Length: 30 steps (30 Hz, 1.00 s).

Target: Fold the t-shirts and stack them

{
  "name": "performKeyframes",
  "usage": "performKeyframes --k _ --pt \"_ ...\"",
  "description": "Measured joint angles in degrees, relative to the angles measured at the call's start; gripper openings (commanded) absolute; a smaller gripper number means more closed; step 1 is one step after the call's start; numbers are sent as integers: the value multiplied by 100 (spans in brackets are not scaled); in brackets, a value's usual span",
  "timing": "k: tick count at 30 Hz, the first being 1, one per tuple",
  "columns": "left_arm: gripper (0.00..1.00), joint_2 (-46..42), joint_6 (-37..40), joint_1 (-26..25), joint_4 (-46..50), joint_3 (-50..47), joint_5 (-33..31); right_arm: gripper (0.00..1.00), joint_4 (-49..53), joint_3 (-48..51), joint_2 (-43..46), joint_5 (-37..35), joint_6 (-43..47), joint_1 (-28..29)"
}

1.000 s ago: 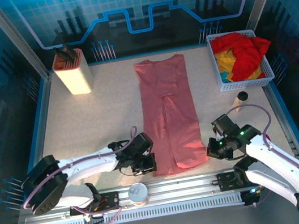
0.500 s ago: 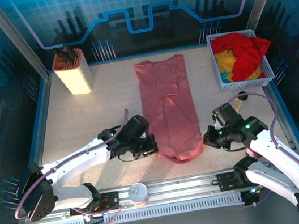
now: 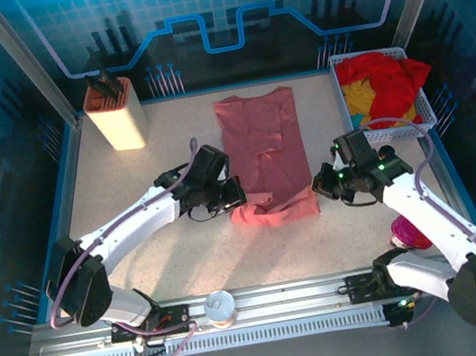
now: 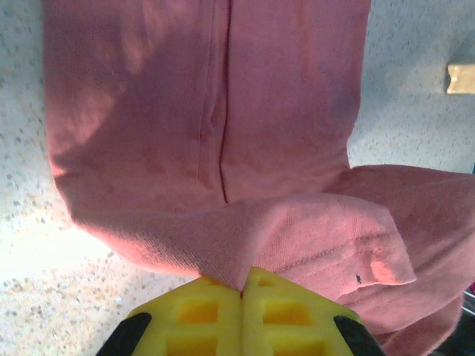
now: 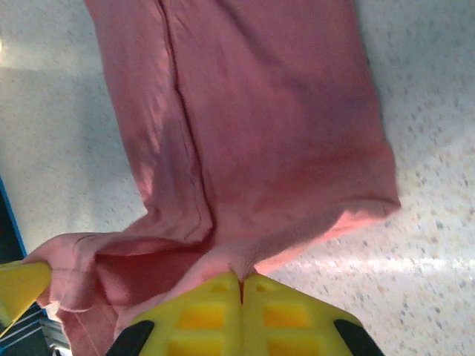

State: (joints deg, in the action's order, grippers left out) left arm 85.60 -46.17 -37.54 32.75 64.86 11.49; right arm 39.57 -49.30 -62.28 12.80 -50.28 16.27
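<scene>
The pink shirt (image 3: 259, 142) lies in the middle of the table (image 3: 130, 187), already narrowed into a long strip that runs from the far side toward you. Its far part lies flat. Its near end is raised off the table and bunched, doubled back over the cloth beneath it, so you see a rounded fold along the near edge.

Your left gripper (image 3: 236, 197) is at the near left corner of that fold. In the left wrist view its yellow fingers (image 4: 215, 311) are pressed tight together with a peak of pink cloth (image 4: 223, 148) pinched between them. Your right gripper (image 3: 320, 186) is at the near right corner. The right wrist view shows the same thing: the gripper (image 5: 241, 285) is clamped closed on a pinch of the shirt (image 5: 245, 126), with the flat strip stretching away below it. Both arms reach inward from either side, so the two grippers face each other across the shirt.

At the far right corner of the table stands a white basket (image 3: 390, 130), well apart from the pink shirt. A red shirt (image 3: 391, 84) is heaped in it and spills over the rim, with a yellow shirt (image 3: 358, 101) partly under it. At the far left stands a beige holder (image 3: 117, 120) with dark tools in it. A roll of tape (image 3: 219, 307) rests on the near rail between the arm bases.
</scene>
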Motion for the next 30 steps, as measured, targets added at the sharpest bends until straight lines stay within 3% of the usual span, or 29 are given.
performKeyframes --k 18,30 --pt "0 1606 693 1016 -433 1434 446 0 -944 -1488 -2129 431 431 -717" --pt "1 2498 931 1368 -743 2015 549 0 -1388 -1982 -3263 702 581 -949"
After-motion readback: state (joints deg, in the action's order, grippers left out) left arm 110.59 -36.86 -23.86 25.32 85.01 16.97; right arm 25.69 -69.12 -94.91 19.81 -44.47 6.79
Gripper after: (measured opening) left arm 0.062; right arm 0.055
